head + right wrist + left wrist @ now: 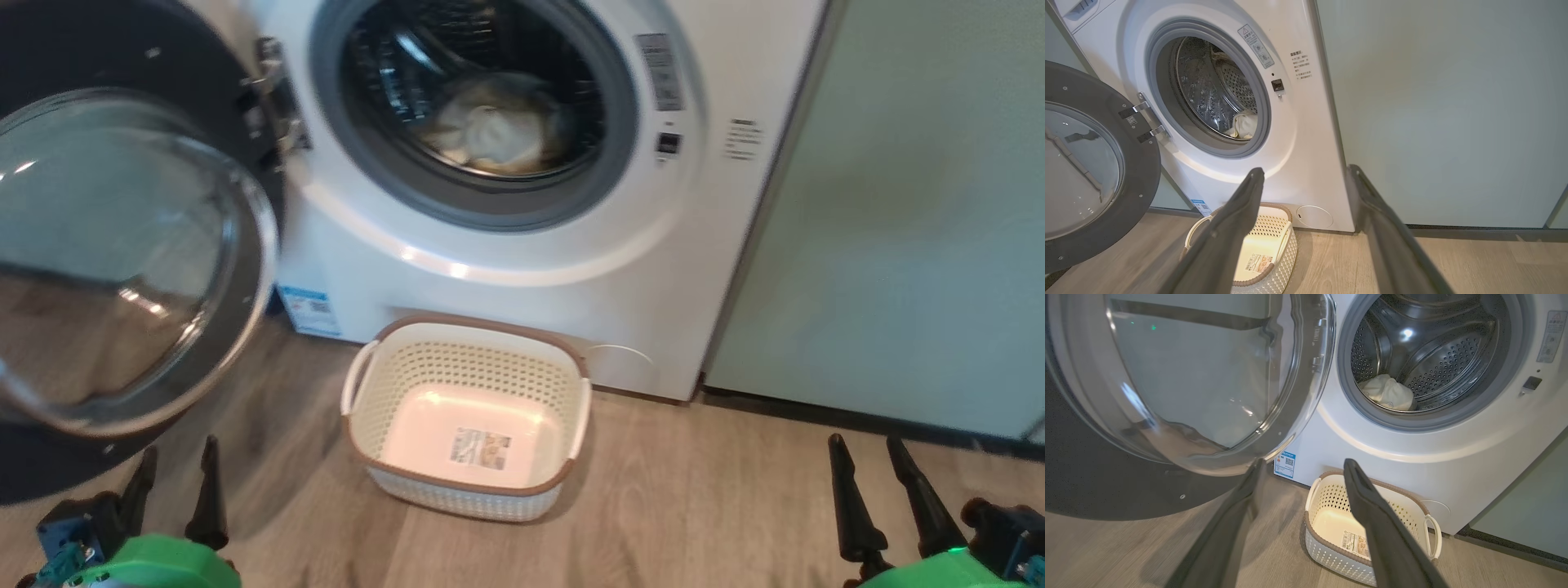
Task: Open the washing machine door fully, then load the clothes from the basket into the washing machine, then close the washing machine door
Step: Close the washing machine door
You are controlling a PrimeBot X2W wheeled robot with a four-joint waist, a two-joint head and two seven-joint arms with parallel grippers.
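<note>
The washing machine door [122, 245] hangs swung wide on its hinge at the left, glass bowl facing out. The clothes [498, 126] lie in a pale heap low in the drum of the washing machine [571, 302]. The basket [482, 327] stands on the wooden floor [694, 490] just before the machine (its bottom label in plain sight). The left pincer [180, 447] and right pincer [864, 441] both stand spread, pinching nothing, well apart either side of the basket.
</note>
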